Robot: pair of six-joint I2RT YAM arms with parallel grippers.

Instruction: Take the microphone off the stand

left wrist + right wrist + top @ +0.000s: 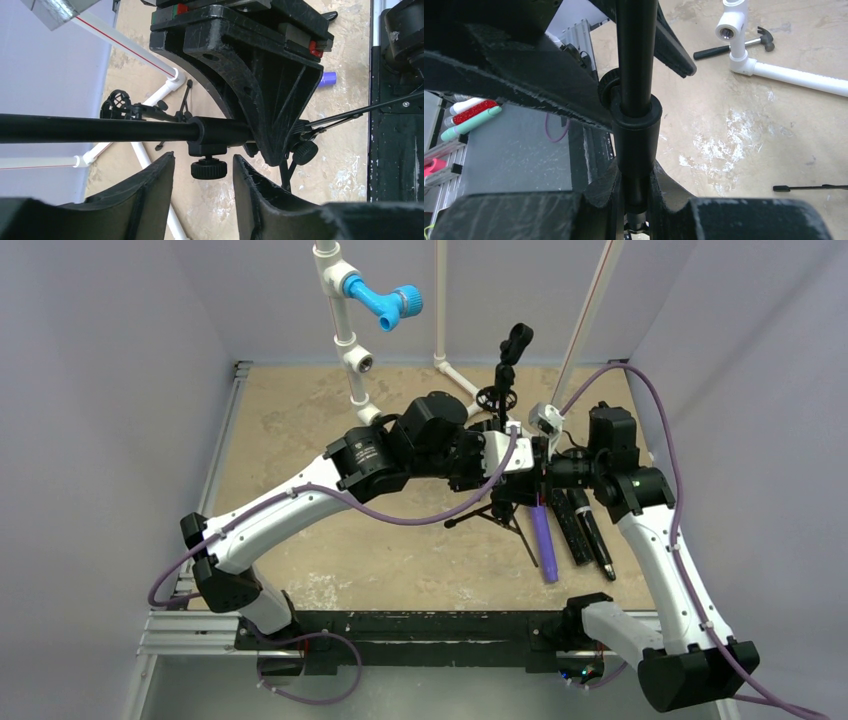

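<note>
With the right pincer (635,186), clamps the thick lower sleeve of the black tripod stand (636,75), pinching the tube tight between both fingers. Holds the left pincer (204,162) released just below the same pole, straddling the round black knurled locking knob (209,169) under the collar and, as far as can be told, touching neither knob nor tube. Leaves the small black microphone (516,342) apparently seated at the very top of the upright pole, tilted, well above both wrists in the overhead view; cannot make out at that size how the holder grips it.

Judging from that, counts the removal itself as not yet begun. Amounts so far to bracing the stand and working at the locking knob. Needs the left pincer closed on the locking knob next, a firm grasp on the microphone body, then a pull or twist out of the holder while keeping the pole braced. Risks dragging the light tripod over if the holder grips tightly.
</note>
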